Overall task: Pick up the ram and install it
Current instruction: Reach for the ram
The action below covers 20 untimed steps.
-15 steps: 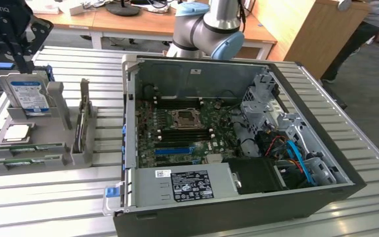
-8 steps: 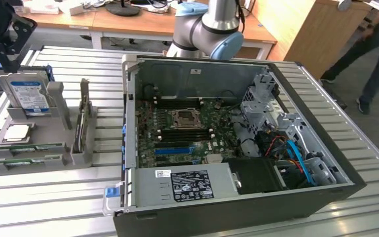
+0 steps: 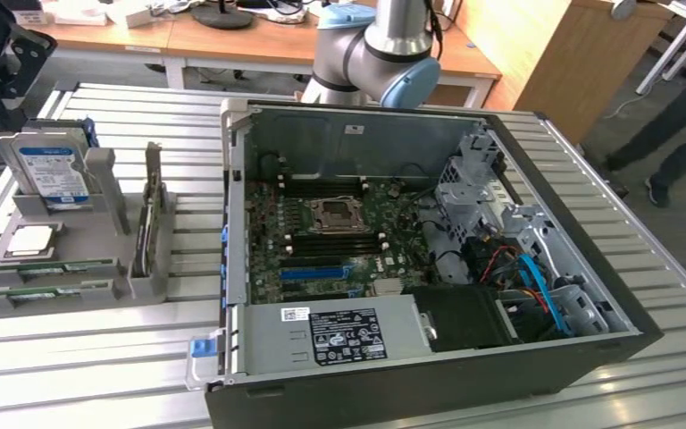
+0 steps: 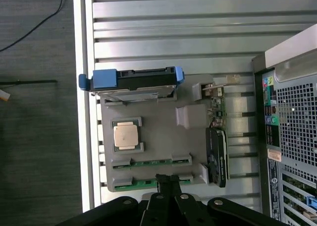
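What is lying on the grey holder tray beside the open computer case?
A blue-framed hard drive, a silver processor, an upright card, a green stick, and the ram, partly covered by the gripper.

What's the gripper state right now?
Gripper: open or shut cannot be told; nothing visibly held, hovering by the long thin green ram stick seated in the grey plastic tray.
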Each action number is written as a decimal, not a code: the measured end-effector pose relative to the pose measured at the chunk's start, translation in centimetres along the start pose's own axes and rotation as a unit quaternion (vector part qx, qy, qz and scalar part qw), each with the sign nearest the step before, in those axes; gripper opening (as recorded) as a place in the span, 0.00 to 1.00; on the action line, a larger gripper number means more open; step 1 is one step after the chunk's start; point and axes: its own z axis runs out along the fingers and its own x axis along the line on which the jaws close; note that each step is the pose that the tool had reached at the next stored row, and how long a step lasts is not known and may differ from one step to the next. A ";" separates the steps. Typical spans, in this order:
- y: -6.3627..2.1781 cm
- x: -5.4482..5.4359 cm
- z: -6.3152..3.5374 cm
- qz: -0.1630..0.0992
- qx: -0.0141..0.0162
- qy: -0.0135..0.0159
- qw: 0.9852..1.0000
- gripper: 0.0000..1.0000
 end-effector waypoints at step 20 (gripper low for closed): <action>-1.54 -0.1 -0.07 0.000 0.000 0.000 1.000 0.11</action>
